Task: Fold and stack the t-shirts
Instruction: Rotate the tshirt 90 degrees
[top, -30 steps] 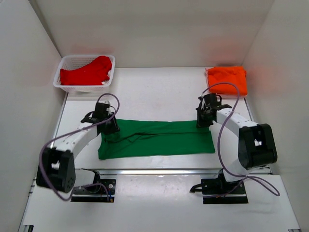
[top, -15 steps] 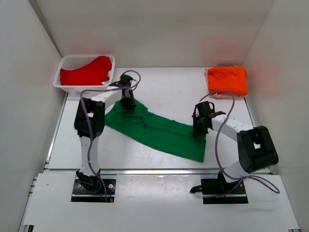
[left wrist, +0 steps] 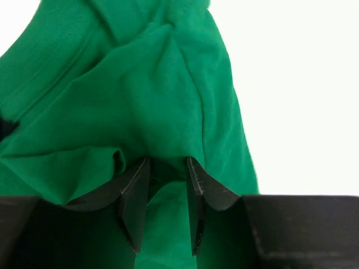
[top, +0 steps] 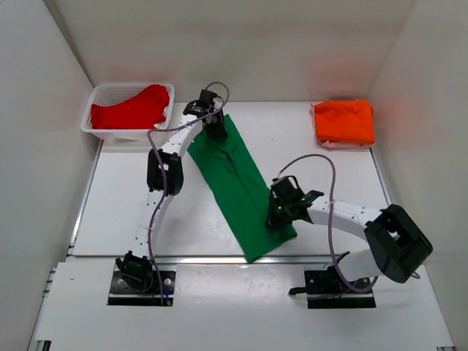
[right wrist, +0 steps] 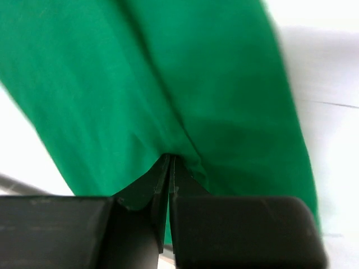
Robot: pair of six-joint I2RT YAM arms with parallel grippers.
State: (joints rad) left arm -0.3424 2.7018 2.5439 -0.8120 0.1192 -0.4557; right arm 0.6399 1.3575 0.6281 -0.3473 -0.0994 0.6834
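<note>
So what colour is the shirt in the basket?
The shirt is red; top view shows it best.

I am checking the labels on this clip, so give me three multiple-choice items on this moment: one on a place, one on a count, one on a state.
1. Where is the red shirt?
A. in the white basket at the far left
B. spread flat at the near edge of the table
C. draped over the left arm

2. How many shirts are in view?
A. two
B. three
C. four

3. What is the right hand doing?
A. open wide above the table
B. shut on the green shirt
C. shut on nothing

Answers:
1. A: the red cloth lies inside the mesh basket.
2. B: there is one red, one green and one orange shirt.
3. B: the right wrist view shows green cloth pinched between the closed fingers.
</note>
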